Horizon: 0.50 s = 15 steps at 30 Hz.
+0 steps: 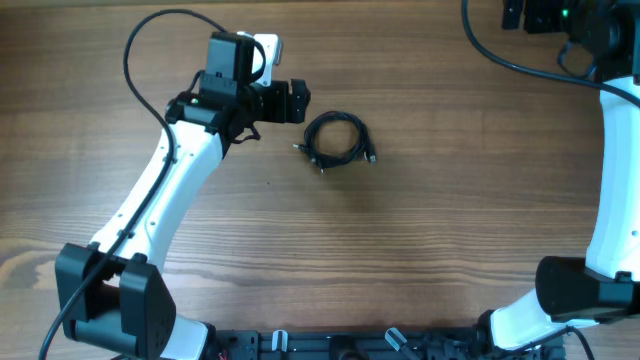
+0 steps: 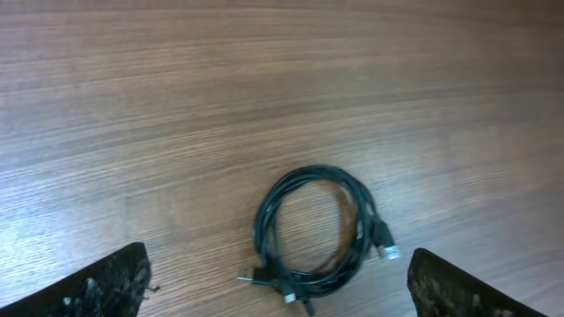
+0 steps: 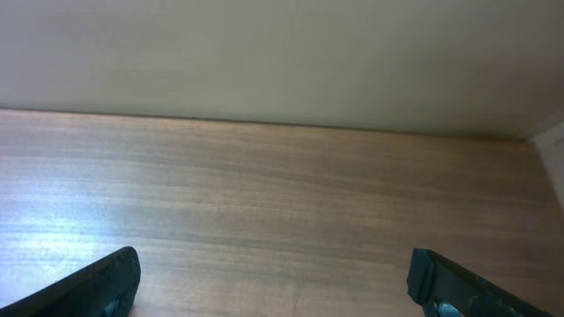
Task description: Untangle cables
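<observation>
While both arms reach over a table [image 1: 450, 230] with a brown wood-grain top, the cables [image 1: 337, 138] lie as one small black coil just above and slightly right of the middle of the overhead frame, flat on the wood. Short plug ends poke out at the coil's lower left and at its right side. How many separate cords make up the coil is hard to tell, since the strands overlap closely. The left gripper [image 1: 303, 101] sits just left of the coil, near it but apart. In the left wrist view its fingers [image 2: 97, 286] fill the two lower corners, spread wide with nothing pinched, and the coil rests on the bare wood in the lower middle of the frame, a silver-tipped plug [image 2: 388, 251] at its right. The white right arm [image 1: 610, 200] runs up the right edge of the overhead frame, well apart from the coil. The right gripper [image 3: 273, 260] is likewise spread, its fingers in the lower corners over bare wood. Beyond it, the table's far edge meets a plain pale wall [image 3: 282, 53] across the upper half of that frame, and a soft glare lies on the grain at the left.
</observation>
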Available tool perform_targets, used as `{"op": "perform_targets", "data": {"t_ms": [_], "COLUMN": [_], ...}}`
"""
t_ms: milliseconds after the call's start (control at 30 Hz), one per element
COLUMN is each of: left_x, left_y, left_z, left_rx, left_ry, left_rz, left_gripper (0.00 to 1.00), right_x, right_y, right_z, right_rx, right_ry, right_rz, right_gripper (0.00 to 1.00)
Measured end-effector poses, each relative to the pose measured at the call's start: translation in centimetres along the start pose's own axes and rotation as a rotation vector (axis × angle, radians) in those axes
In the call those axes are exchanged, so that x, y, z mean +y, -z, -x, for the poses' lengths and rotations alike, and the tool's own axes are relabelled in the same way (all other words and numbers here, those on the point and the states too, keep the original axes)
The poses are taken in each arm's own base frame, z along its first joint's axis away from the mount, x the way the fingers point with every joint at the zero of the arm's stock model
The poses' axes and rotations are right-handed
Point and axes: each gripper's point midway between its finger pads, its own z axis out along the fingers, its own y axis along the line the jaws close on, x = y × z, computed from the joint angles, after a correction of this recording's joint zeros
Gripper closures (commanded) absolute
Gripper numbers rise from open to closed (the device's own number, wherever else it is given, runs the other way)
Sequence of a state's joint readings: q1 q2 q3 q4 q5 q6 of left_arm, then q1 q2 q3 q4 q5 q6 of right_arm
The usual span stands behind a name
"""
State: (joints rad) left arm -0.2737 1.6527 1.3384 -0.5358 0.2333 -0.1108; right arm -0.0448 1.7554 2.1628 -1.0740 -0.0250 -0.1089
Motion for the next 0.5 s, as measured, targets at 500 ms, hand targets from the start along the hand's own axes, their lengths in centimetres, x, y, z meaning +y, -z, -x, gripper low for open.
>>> {"op": "perform_targets", "data": {"t_ms": [500], "left_x": [1.5], "left_y": [-5.0], "left_z": [-5.4], "left_rx": [0.249], "left_ry": [0.027], "left_rz": [0.001], "left_gripper": [0.13], "right_x": [0.3], "right_y": [-0.5], "right_z": [-0.9], "right_rx": [0.036], "right_ry": [0.001], "right_rz": [0.017], "right_gripper": [0.0]}}
